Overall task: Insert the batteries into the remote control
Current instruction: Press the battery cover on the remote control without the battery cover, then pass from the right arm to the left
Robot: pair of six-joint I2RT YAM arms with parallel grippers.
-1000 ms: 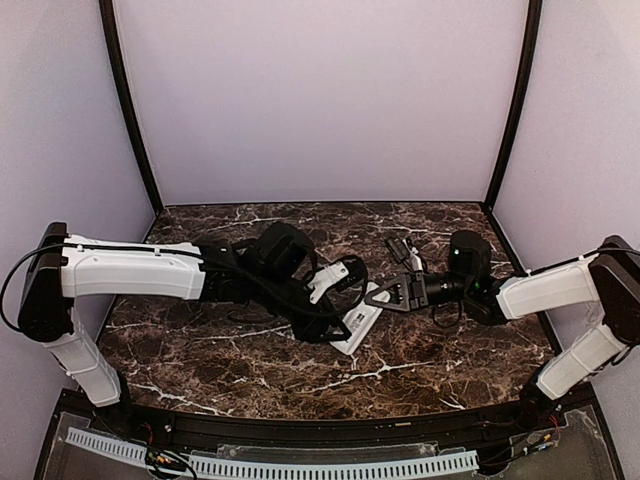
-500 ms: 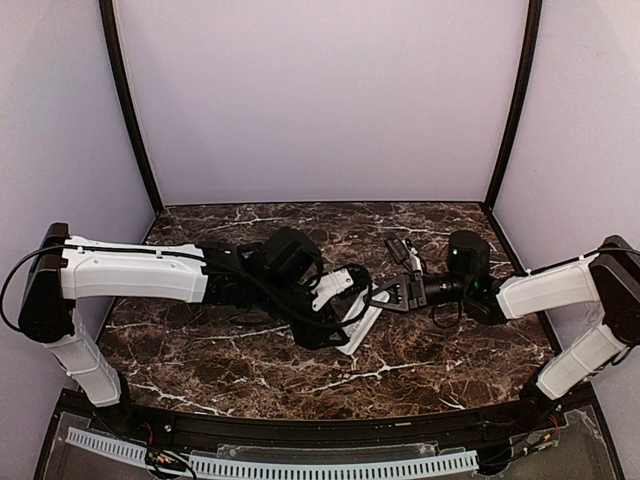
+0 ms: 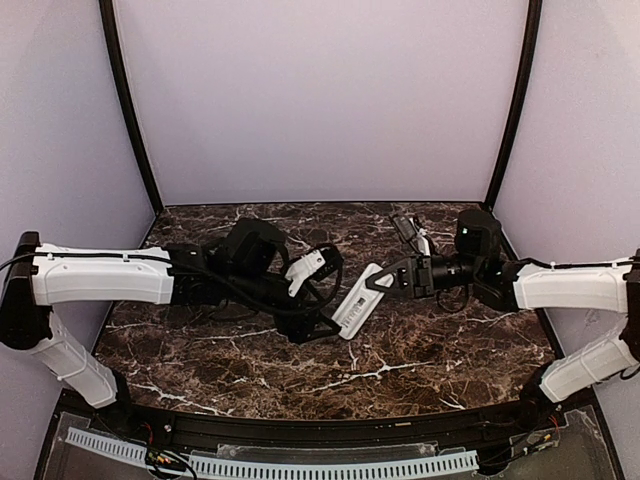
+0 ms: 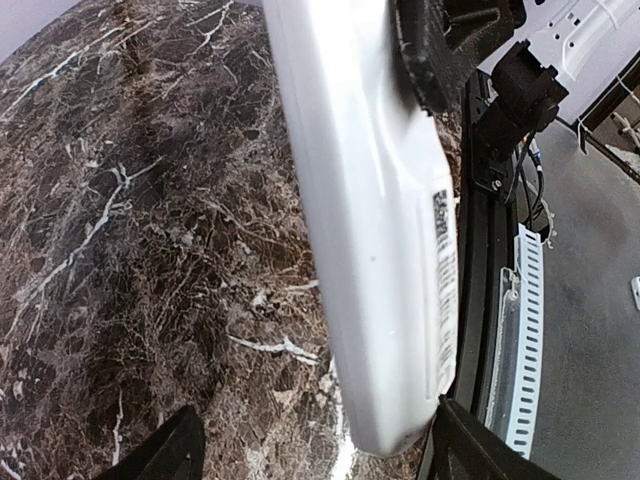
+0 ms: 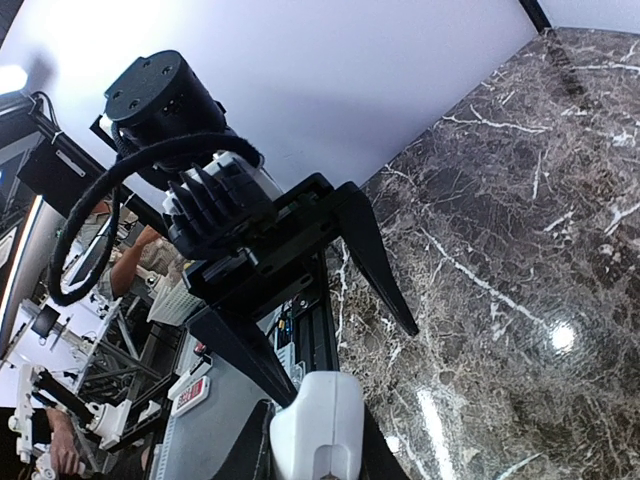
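The right gripper (image 3: 384, 281) is clamped on one end of the remote control (image 3: 360, 299) above the middle of the desk (image 3: 200, 350). The remote's long axis slants toward the left gripper (image 3: 334, 295), which gapes wide astride the free end, gripping nothing.

The top edge crops the remote control (image 4: 370, 230).

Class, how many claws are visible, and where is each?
2. The left claw is open around the remote control's near end; the right claw grips its far end.
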